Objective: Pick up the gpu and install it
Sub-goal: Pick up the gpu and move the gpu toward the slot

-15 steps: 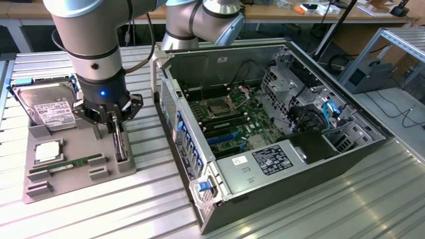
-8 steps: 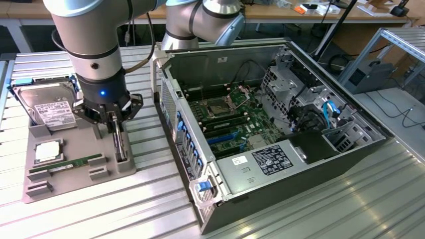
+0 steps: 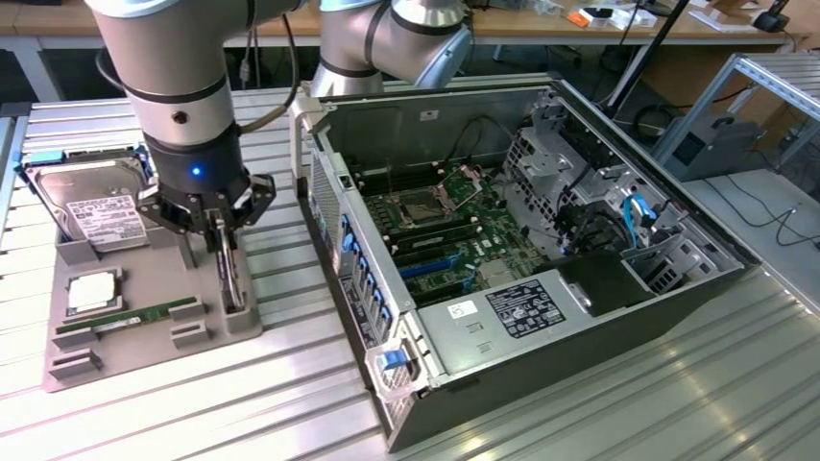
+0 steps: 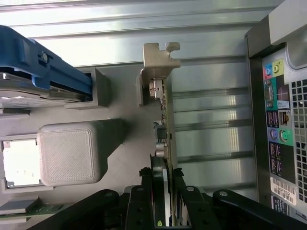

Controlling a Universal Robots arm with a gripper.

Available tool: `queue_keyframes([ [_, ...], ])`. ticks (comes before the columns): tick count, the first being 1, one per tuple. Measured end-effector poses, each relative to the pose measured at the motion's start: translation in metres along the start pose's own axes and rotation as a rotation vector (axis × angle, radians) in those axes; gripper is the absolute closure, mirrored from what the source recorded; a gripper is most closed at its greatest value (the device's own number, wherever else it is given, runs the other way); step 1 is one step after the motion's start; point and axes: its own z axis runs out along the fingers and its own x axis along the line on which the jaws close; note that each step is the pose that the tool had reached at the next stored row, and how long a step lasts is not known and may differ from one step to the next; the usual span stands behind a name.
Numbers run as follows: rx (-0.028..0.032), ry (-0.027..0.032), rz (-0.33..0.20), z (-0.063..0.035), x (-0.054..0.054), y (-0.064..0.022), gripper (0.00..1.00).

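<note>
Broadly, we see an open computer case lying on its side on a ribbed metal table, its motherboard facing up with blue slots showing. Beside the case, to the exterior view's left, sits a grey parts tray. In its holders we find a silver hard drive propped upright at the far end, a square processor chip lying flat, a slim green memory stick on edge, and the gpu standing on its long edge in the slot nearest the case.

The gripper reaches straight down over the gpu. Its fingers are closed partway and pinch the card's flat faces from both sides, well away from the tan end bracket.

We judge the card light and stiff but fragile. It is a thin board with exposed parts, so its plain upper edge is the sound place to hold. A hard or skewed squeeze could flex it, and its smooth faces may slip.
</note>
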Motion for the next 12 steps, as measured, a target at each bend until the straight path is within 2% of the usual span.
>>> queue_keyframes([
  [12, 0.0, 0.0, 0.0, -0.0134, 0.0, 0.0006, 0.72],
])
